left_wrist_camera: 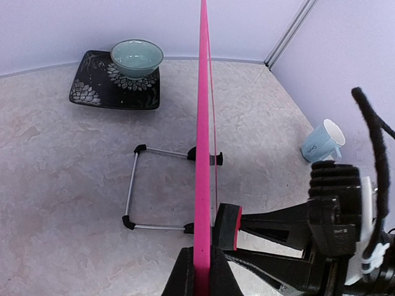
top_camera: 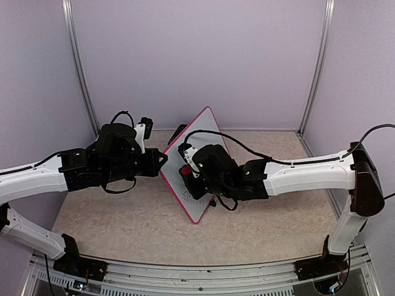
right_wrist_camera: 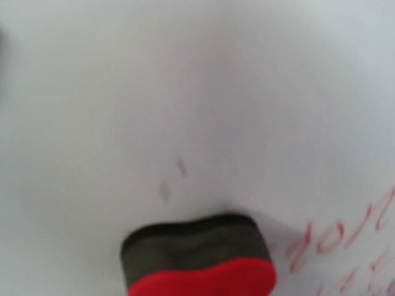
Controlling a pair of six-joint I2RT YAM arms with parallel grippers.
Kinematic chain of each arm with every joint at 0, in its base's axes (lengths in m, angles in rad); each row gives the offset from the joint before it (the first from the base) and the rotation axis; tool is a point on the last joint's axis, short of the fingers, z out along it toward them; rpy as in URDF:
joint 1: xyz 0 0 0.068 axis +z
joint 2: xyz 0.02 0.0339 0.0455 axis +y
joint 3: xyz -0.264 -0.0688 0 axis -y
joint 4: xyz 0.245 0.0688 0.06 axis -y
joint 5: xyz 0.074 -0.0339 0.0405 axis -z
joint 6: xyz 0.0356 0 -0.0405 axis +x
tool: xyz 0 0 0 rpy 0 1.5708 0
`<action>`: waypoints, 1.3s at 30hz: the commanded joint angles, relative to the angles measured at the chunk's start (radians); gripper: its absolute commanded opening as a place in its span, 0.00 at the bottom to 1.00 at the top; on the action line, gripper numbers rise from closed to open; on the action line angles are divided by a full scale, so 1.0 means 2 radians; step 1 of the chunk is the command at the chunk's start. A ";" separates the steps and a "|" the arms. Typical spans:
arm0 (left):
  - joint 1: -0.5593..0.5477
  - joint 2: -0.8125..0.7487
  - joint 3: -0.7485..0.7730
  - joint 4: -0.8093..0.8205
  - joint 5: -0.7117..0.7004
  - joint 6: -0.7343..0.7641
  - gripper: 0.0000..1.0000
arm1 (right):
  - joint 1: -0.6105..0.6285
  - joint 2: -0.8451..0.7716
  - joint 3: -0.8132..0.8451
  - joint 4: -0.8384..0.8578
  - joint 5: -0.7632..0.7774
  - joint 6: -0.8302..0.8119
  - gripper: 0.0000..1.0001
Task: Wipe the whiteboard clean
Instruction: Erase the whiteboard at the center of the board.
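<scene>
The whiteboard point(top_camera: 203, 128) stands up on the table point(top_camera: 123, 216), in the middle, between the two arms. It has a thin pink frame. It leans back a little on a wire stand point(left_wrist_camera: 131, 185) with small black feet. The stand is behind the whiteboard.

The left gripper point(top_camera: 162, 161) is at the left edge of the whiteboard. Its fingers point(left_wrist_camera: 182, 274) are pinched on the pink frame, one on each side.

The right gripper point(top_camera: 185, 171) is at the front of the whiteboard. Its fingers are closed around a small eraser point(left_wrist_camera: 228, 225). The eraser is red on one side and black on the other. The black side touches the white face of the whiteboard, close to the edge where the left gripper pinches.

In the right wrist view the eraser is low on the whiteboard. Just beside it, to the right, there is red writing point(right_wrist_camera: 333, 240) on the whiteboard. It is too blurry to read. A little above the eraser there are two small grey marks point(right_wrist_camera: 173, 179). The rest of the face in that view is white.

Behind the whiteboard, well apart from it, a black plate point(left_wrist_camera: 92, 89) with flowers on it lies on the table. A pale green bowl point(left_wrist_camera: 137, 57) sits on the plate. On the front side of the whiteboard, also well apart from it, a light blue mug point(left_wrist_camera: 322, 143) is on the table.
</scene>
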 commanded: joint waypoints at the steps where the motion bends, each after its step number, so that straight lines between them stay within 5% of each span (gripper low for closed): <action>1: -0.012 0.013 0.011 0.010 0.044 0.013 0.00 | -0.003 0.032 -0.030 0.005 0.016 0.018 0.26; 16: -0.013 0.009 0.008 0.010 0.044 0.009 0.00 | -0.020 0.013 0.057 0.034 0.023 -0.070 0.25; 39: -0.013 0.004 0.000 0.014 0.046 0.010 0.00 | -0.050 0.044 -0.009 -0.013 0.009 0.015 0.25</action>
